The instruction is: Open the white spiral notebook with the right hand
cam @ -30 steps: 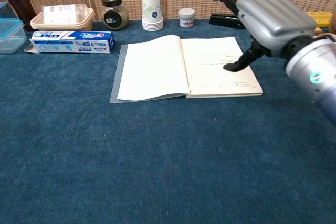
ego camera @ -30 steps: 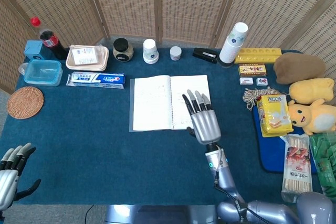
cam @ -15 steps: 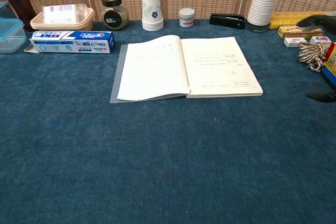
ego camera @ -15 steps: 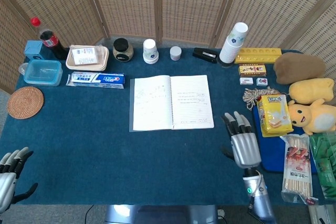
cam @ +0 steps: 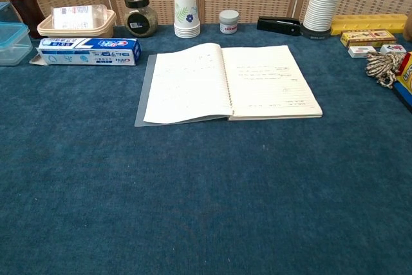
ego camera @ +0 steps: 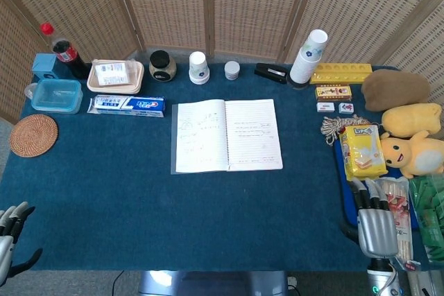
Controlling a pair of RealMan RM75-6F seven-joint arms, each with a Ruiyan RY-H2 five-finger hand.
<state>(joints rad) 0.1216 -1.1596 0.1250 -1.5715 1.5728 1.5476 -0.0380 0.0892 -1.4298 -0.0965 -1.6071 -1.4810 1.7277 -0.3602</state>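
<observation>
Right hand (ego camera: 377,221) hovering at table's near-right corner, fingers apart, holding nothing; notebook (ego camera: 227,135) lying open mid-table, well apart to its left (pages w/ handwriting showing).

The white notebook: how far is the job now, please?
Done: the white spiral notebook lies open flat on the table, both pages showing. In hand: nothing; the right hand sits at the near right edge, holding nothing. Left: nothing visible remains.

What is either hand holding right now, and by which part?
Nothing. The right hand and left hand are both empty, fingers apart; the notebook lies open, untouched.
</observation>
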